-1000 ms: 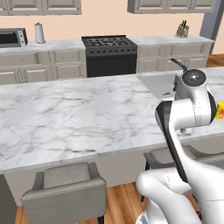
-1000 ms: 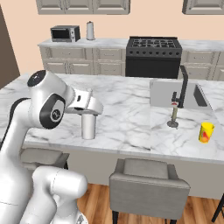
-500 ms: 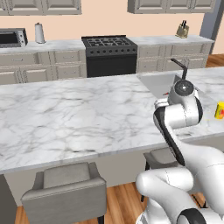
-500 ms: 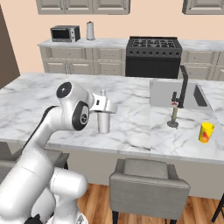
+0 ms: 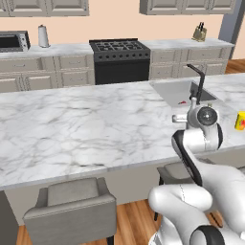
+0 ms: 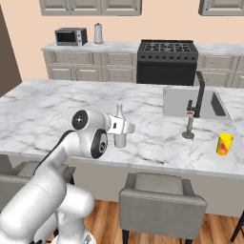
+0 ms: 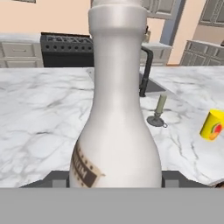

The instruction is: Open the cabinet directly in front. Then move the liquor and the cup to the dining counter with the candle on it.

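A peach wall [image 6: 28,28] is running behind greige upper cabinets [image 6: 90,5] and lower drawer units [image 6: 86,66] topped in marble. A black stove [image 6: 167,61] is sitting between the units, with a microwave [image 6: 70,36] and a paper towel roll [image 6: 98,33] standing at the left end and a knife block [image 5: 199,32] at the right. Grey stools [image 6: 162,202] are standing on the wood floor [image 6: 107,221].

Upright liquor [image 7: 117,113], yellow cup [image 6: 224,144], marble dining counter [image 6: 52,102]

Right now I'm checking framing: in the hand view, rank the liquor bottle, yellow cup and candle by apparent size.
1. liquor bottle, though largely because it is nearest the camera
2. yellow cup
3. candle, close to the cup, unsure
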Robot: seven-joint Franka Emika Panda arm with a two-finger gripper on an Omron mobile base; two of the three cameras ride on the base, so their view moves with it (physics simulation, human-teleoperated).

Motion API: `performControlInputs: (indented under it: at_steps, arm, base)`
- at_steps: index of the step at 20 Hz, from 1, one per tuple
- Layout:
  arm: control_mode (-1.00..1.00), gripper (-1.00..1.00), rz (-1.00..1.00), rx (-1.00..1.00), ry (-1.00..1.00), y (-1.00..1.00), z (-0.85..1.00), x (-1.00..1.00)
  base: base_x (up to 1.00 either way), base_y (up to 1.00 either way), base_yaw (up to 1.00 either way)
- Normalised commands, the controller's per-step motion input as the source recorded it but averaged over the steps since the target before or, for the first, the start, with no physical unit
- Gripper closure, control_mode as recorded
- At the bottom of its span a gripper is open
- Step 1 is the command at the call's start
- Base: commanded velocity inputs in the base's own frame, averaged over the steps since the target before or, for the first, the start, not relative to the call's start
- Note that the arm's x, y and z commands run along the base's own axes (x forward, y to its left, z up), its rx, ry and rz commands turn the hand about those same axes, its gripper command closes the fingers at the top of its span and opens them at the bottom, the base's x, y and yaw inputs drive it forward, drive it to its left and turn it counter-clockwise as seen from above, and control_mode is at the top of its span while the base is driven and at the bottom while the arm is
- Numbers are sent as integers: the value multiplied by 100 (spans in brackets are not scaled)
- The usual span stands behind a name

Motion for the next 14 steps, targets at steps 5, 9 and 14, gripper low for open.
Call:
performControlInputs:
  at_steps: [5, 9, 14]
  arm:
    - [-100, 100, 0, 0, 0, 0, -3, 5]
    - [-100, 100, 0, 0, 0, 0, -19, 28]
    - [-100, 100, 0, 0, 0, -1, -21, 35]
  base:
    - [0, 0, 0]
    - [0, 0, 0]
    - [0, 0, 0]
